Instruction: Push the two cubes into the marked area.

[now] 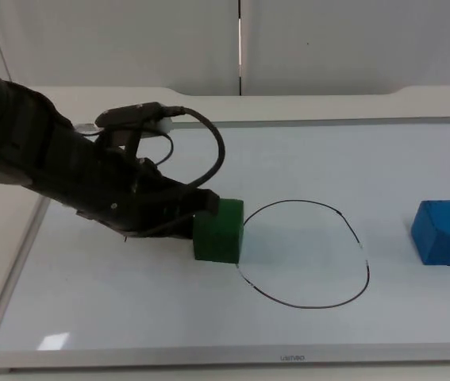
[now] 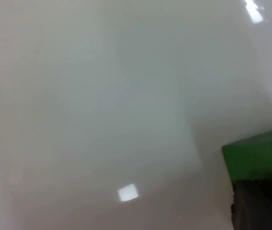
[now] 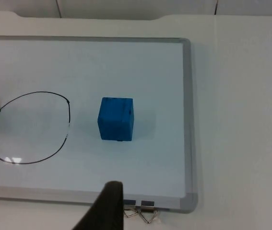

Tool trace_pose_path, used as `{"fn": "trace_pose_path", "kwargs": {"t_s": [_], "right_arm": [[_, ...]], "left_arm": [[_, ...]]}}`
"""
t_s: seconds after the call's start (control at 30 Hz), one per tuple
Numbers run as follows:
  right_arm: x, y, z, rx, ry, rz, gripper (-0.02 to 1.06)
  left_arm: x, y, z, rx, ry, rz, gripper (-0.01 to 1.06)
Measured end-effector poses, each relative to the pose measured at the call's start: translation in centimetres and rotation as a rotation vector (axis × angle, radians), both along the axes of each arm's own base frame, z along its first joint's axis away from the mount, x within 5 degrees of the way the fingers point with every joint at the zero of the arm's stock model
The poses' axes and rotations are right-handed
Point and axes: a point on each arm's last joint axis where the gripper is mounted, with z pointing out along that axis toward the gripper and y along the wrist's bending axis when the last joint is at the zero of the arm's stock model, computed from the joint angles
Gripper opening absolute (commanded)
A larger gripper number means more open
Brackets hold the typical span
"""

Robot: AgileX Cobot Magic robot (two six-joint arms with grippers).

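On the white table top (image 1: 2,230) lies a flat white whiteboard with a grey metal frame (image 1: 209,349), its long axis running left to right in the top view. The left gripper (image 1: 186,216) sits low on the board at the left face of the green cube (image 1: 218,231), touching it; whether its claw is open or closed, I cannot tell. The green cube stands just outside the left edge of the black hand-drawn oval outline (image 1: 308,254), its right face touching the line, and it sits roughly square to the board, with a flat face toward the board's near rim. The left wrist view gives the cube's green face (image 2: 258,158) close up, with a black fingertip right against it. The blue cube (image 1: 445,232) sits well to the right of the oval, apart from the line, near the board's right frame. The right wrist view looks onto the blue cube (image 3: 116,119) from above, with the oval (image 3: 28,127) beside it and 2 metal binder clips (image 3: 143,212) at the board's near frame; the right arm waits above the table.
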Motion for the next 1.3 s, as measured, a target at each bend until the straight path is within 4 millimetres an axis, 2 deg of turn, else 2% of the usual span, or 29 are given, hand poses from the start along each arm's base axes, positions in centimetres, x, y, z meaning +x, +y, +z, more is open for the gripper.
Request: {"fn": "trace_pose_path", "kwargs": {"t_s": [1.03,1.3], "right_arm": [[0.0,0.0,0.0,-0.002,0.0,0.001,1.05],[0.0,0.0,0.0,-0.002,0.0,0.001,1.05]], "left_arm": [[-0.4,-0.8,0.3,-0.074,0.031,-0.012,0.0],[-1.0,-1.9,0.3,-0.095,0.042,-0.047,0.0]]}}
